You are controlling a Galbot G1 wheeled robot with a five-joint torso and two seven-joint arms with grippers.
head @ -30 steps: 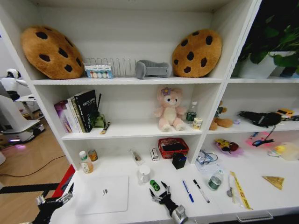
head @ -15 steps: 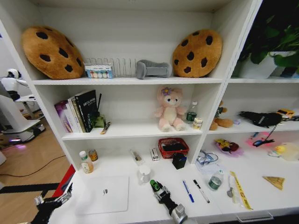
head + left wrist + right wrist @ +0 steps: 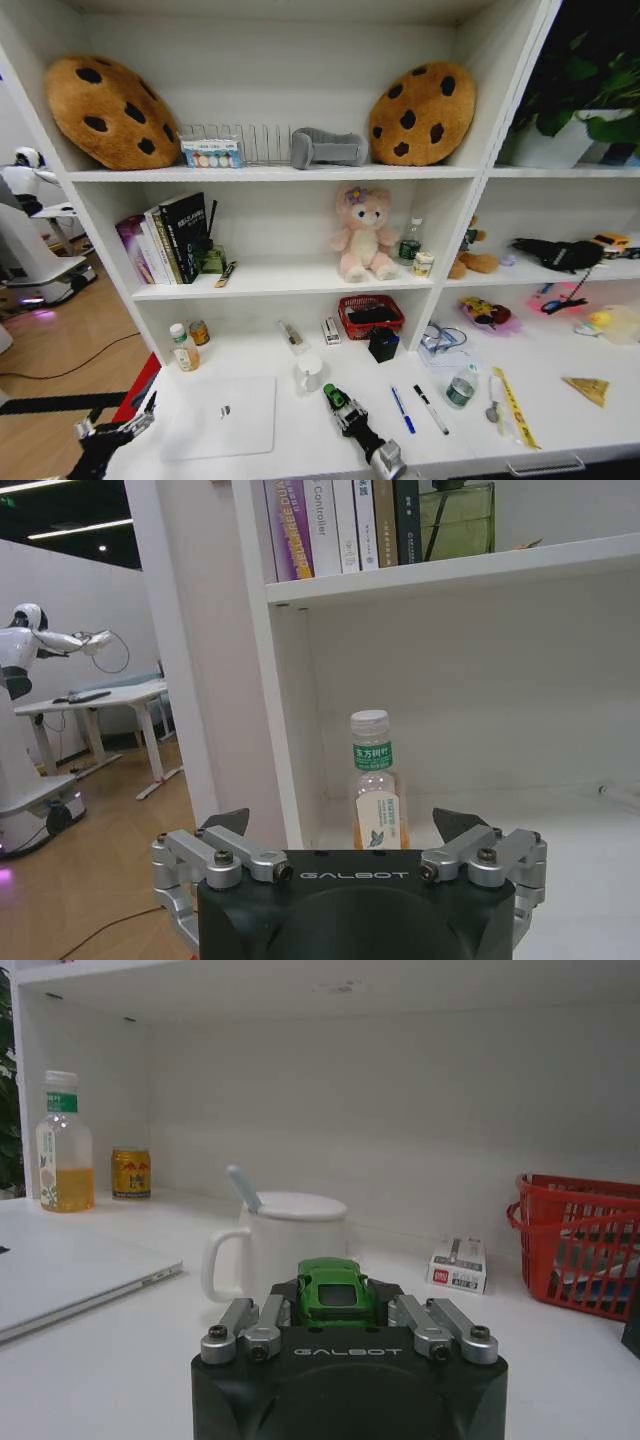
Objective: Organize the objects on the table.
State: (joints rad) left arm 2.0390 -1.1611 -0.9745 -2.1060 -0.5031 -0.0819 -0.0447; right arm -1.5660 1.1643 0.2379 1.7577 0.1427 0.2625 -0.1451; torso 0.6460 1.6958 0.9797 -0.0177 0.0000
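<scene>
Above the white counter (image 3: 300, 440), just right of the silver laptop (image 3: 222, 416) and near the white mug (image 3: 309, 373), the right gripper (image 3: 338, 404) has its fingers closed around the green toy car (image 3: 335, 1291). The left gripper (image 3: 340, 825), fingers spread wide, hangs off the counter's left end.

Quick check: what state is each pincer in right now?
Left pincer: open, holding nothing, off the table's left end.
Right pincer: shut on the green toy car, above the table near the white mug.

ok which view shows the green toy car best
The right wrist view: the green toy car sits close up, between the right claw's fingers. The head view shows it small at that claw's tip, beside the mug.
</scene>
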